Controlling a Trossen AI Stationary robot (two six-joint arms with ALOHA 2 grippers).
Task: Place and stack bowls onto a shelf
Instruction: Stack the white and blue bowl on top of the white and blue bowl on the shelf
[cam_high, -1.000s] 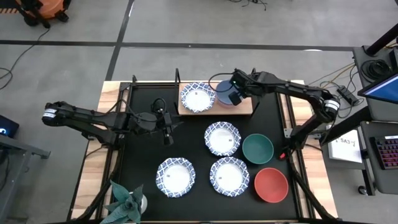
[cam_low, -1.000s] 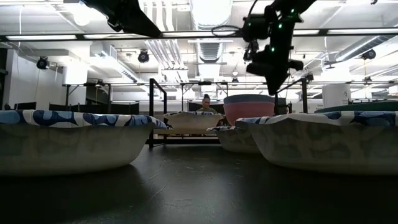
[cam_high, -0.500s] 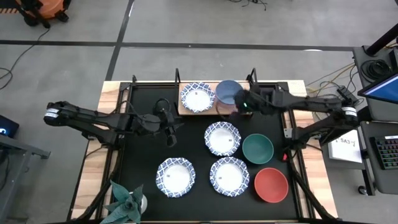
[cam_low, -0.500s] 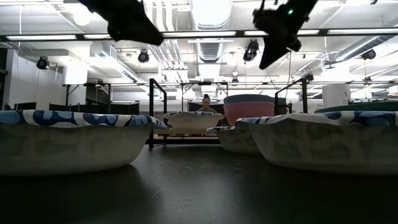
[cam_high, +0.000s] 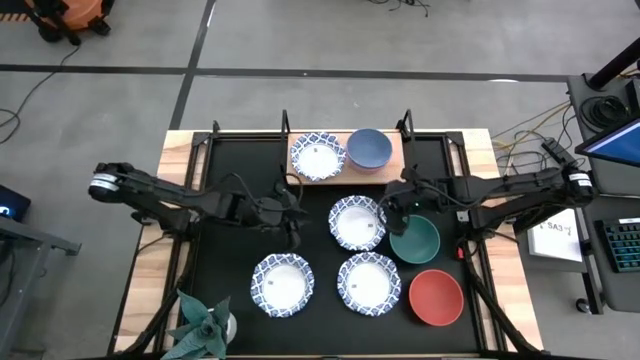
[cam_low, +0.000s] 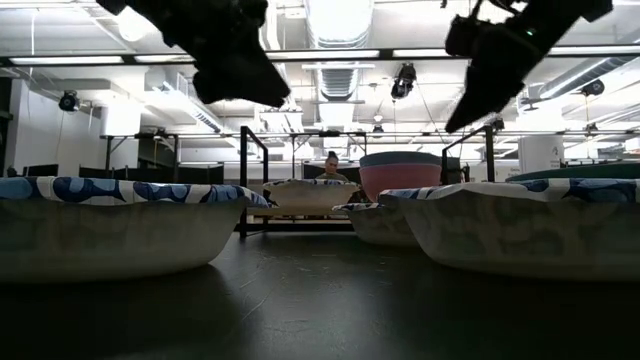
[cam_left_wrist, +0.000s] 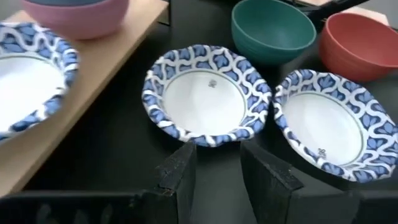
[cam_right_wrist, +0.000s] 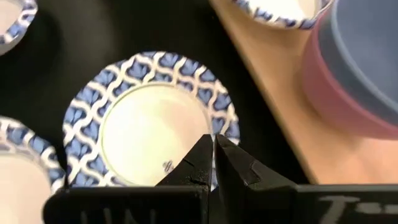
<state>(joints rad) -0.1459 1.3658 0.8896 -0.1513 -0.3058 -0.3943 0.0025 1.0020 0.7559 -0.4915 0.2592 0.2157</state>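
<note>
On the wooden shelf (cam_high: 392, 165) at the table's far edge stand a white bowl with a blue patterned rim (cam_high: 318, 156) and a blue bowl (cam_high: 368, 148) nested in a pink one (cam_right_wrist: 348, 99). Three more patterned bowls (cam_high: 357, 222) (cam_high: 282, 284) (cam_high: 368, 283), a green bowl (cam_high: 414, 240) and a red bowl (cam_high: 436, 297) rest on the black tabletop. My left gripper (cam_left_wrist: 217, 173) hovers open just left of the middle patterned bowl (cam_left_wrist: 207, 93). My right gripper (cam_right_wrist: 214, 155) is shut, in the air above that bowl's right rim (cam_right_wrist: 149, 118), beside the green bowl.
A green spiky plant (cam_high: 205, 325) stands at the table's near left corner. Black posts (cam_high: 285, 125) (cam_high: 406, 122) rise at the shelf's far corners. There is bare black tabletop (cam_high: 235, 160) to the left of the shelf. A person (cam_low: 331, 165) shows far off in the room.
My right gripper, shut throughout, has drawn back from the blue bowl on the shelf toward the near edge and sunk, coming over the gap between the middle patterned bowl and the green bowl. My left gripper has moved right toward that patterned bowl, dropping and rolling. No bowl has moved.
</note>
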